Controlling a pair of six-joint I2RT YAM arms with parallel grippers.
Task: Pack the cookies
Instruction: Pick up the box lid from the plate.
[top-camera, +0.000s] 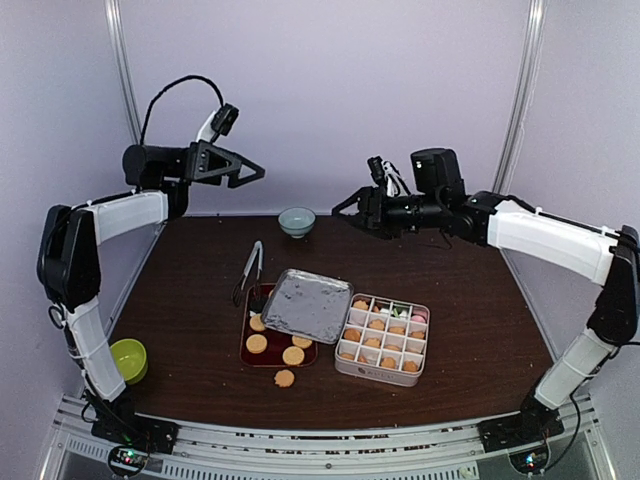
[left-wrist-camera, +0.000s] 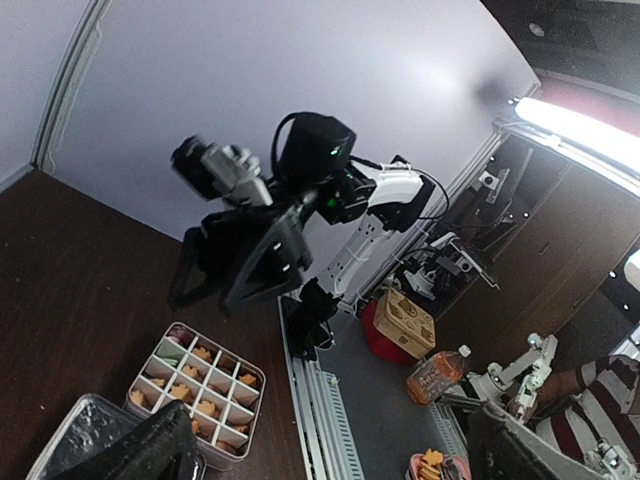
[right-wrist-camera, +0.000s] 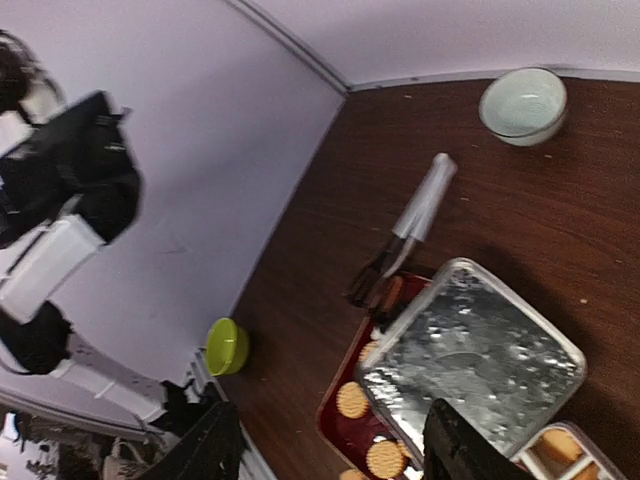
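Observation:
Round golden cookies (top-camera: 257, 343) lie on a dark red tray (top-camera: 250, 358), and one cookie (top-camera: 285, 378) sits loose on the table in front of it. A silver lid (top-camera: 307, 304) rests tilted across the tray's right side. Beside it stands the divided tin (top-camera: 383, 338), its cells holding several cookies, mostly orange. My left gripper (top-camera: 255, 175) hangs high over the back left, open and empty, its fingers (left-wrist-camera: 150, 450) spread wide. My right gripper (top-camera: 342, 213) hovers high at the back centre, open, with nothing between its fingers (right-wrist-camera: 460, 450).
Black-tipped tongs (top-camera: 250, 272) lie behind the tray, their tips at its back edge. A pale bowl (top-camera: 296, 221) stands at the back of the table, and a green bowl (top-camera: 128, 360) sits at the left edge. The brown table (top-camera: 480, 300) ends at a metal rail in front.

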